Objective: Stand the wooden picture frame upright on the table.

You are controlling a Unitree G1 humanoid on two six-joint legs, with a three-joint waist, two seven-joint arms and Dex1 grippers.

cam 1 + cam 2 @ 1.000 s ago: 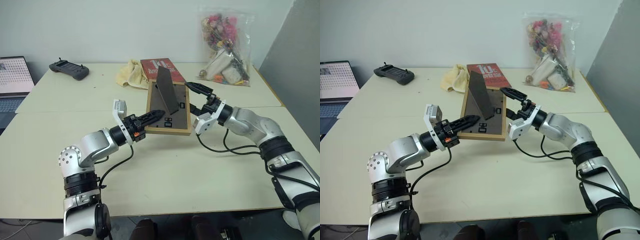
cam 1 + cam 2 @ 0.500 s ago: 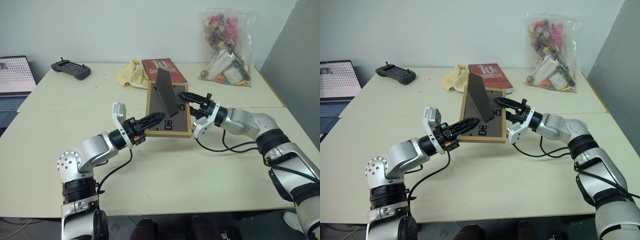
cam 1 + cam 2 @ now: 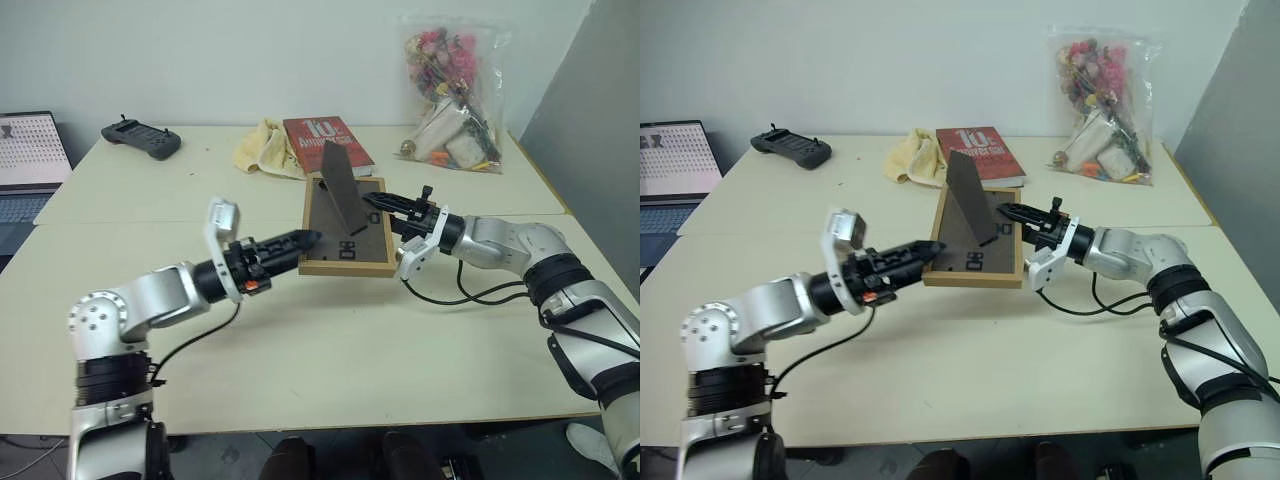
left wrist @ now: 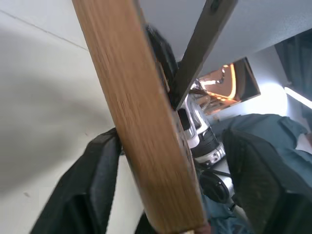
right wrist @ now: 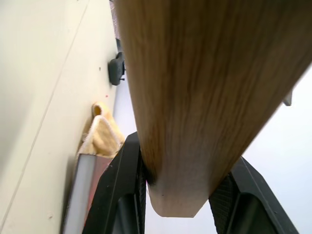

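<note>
The large pale cream desk (image 3: 330,340), built of two sections with a seam between them, carries the wooden picture frame with a light wood border and dark grey back panel (image 3: 348,228) near its middle, face down and lifted slightly off the surface, its fold-out stand (image 3: 340,187) sticking up. Behind it lie a red book with a white "10" (image 3: 325,140) and a crumpled yellow cloth (image 3: 262,148); a clear bag of colourful odds and ends (image 3: 450,95) sits toward the far right, and a dark handheld controller (image 3: 140,138) toward the far left. The right gripper (image 3: 385,205) has its jaws closed on the frame's right edge, the wood pinched between the pads in the right wrist view. The left gripper (image 3: 300,240) reaches the frame's left edge with its jaws spread either side of the wood, not clamping it. With one side alone held, the frame could pivot or slip as it is tilted up, and the stand could fold or skid on the smooth desk, letting the frame fall flat.
</note>
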